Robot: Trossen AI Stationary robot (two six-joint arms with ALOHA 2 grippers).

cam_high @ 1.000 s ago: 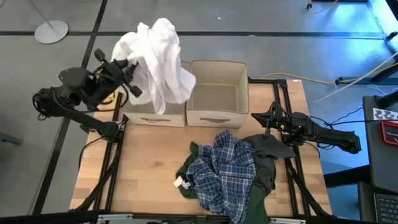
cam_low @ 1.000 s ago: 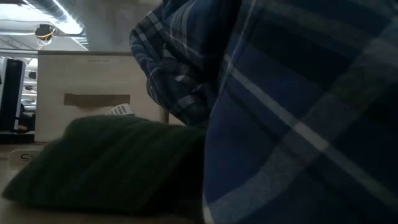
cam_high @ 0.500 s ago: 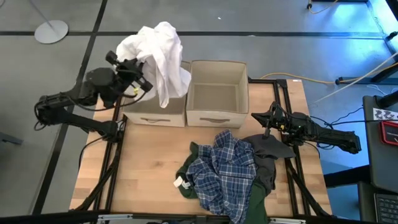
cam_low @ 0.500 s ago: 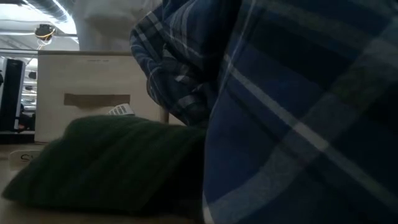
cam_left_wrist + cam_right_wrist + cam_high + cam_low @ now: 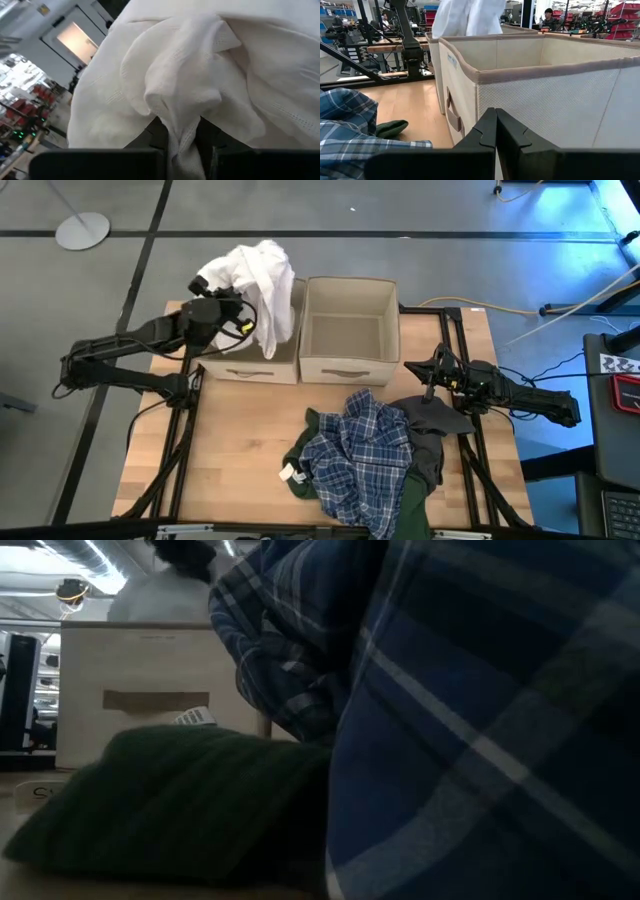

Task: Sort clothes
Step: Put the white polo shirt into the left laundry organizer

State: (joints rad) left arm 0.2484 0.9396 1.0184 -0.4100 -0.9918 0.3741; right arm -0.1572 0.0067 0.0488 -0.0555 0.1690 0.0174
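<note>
Wooden table, left gripper clenched on white garment over left box, right gripper clenched empty.

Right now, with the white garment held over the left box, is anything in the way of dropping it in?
Nothing visible does. The left gripper is shut on the white garment, which hangs over the left box. The right gripper waits shut beside the right box, clear of the drop.

A crumpled white fabric garment is hanging over the left beige box, while plaid blue-and-white, dark green and dark grey garments are lying heaped on the table.
</note>
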